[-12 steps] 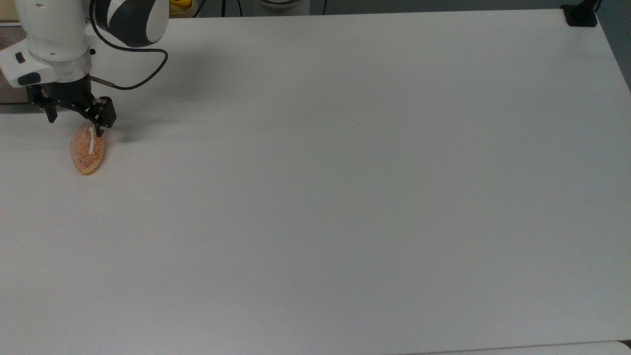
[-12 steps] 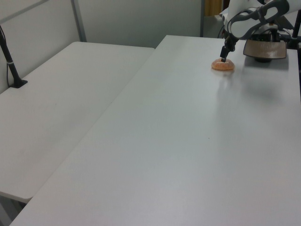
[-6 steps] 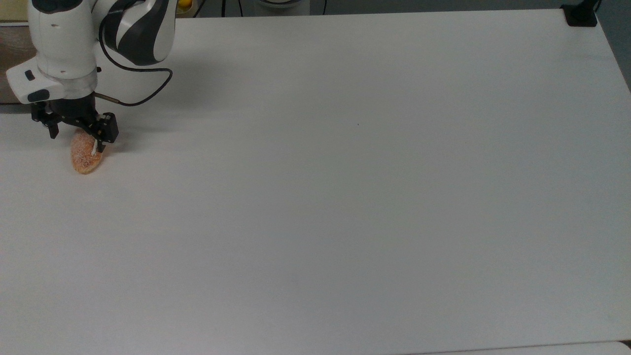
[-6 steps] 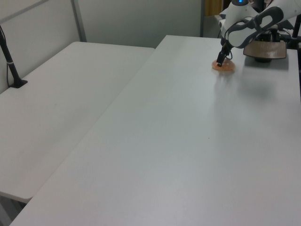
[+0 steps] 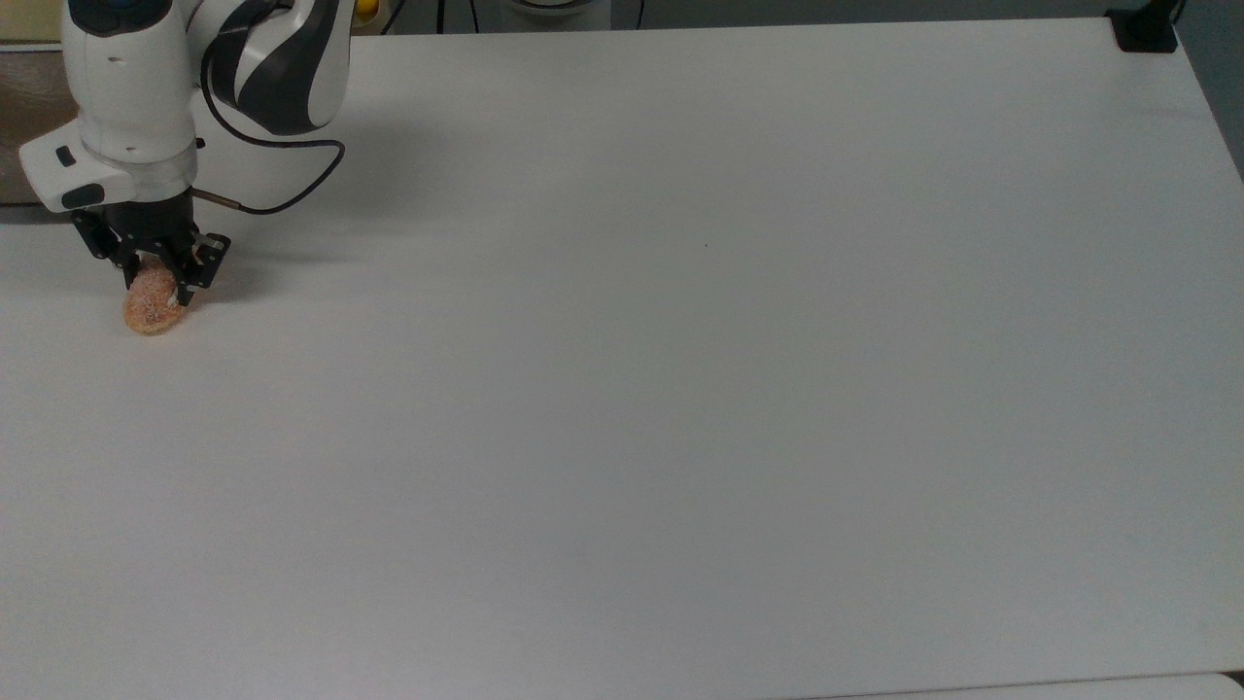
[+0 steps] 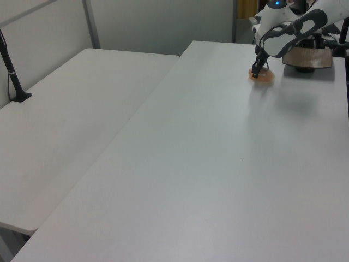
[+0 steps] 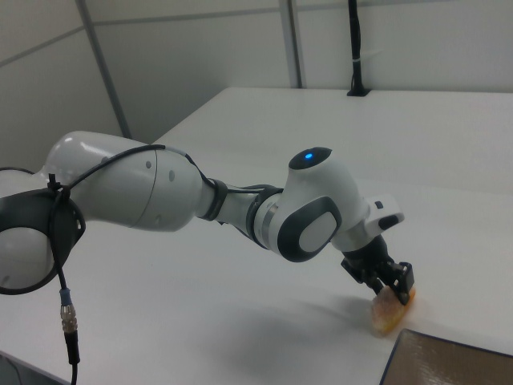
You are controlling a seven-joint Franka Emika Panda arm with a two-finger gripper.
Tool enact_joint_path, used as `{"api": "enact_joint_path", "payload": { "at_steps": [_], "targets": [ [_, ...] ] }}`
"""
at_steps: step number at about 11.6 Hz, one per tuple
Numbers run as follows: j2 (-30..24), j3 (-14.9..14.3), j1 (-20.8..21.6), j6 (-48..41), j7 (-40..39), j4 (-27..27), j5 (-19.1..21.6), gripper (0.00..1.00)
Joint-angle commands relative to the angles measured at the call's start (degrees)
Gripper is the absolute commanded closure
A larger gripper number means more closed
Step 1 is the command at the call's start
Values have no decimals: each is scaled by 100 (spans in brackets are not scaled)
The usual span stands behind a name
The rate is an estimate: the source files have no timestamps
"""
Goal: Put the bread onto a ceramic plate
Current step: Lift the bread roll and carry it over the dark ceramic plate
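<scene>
Since a second ago I see the gripper (image 5: 155, 282) has come down from beside the far end of the bread (image 5: 149, 309) to straddle it, and the fingers, which stood wide apart then, are now pinched in on the bun from both sides. The bread itself has shifted a little toward the top view's left and looks shorter under the black fingers; its white stripe is now mostly covered.

In the right view the gripper (image 7: 390, 287) clamps the bread (image 7: 386, 313), whose underside seems tilted against the table (image 7: 449, 160); I cannot tell whether it has left the surface. In the left view the gripper (image 6: 255, 71) sits over the bread (image 6: 263, 76) at the far end of the table (image 6: 218, 164).

I can read no writing or labels anywhere.

The ceramic plate (image 6: 307, 57) lies just beside the bread, toward the left view's right, with nothing on the part I can see. Its corner (image 7: 449, 362) shows at the right view's bottom edge, near the bun but not touching.
</scene>
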Motion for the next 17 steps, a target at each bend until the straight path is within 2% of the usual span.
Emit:
{"api": "enact_joint_path", "payload": {
  "at_steps": [1, 5, 8, 9, 12, 15, 17],
  "targets": [
    [38, -19, 4, 105, -105, 37, -23, 52],
    [-111, -19, -22, 78, -9, 107, 143, 51],
    [-400, -19, -215, 78, -52, 134, 1090, 49],
    [-558, -19, -346, 52, -61, 134, 1259, 47],
    [-840, -19, -768, 17, -140, 81, 1278, 47],
    [-919, -19, -1225, -70, -1103, 11, 1278, 47],
    [-1060, -19, -1524, -543, -1964, -15, 1278, 46]
  ]
}}
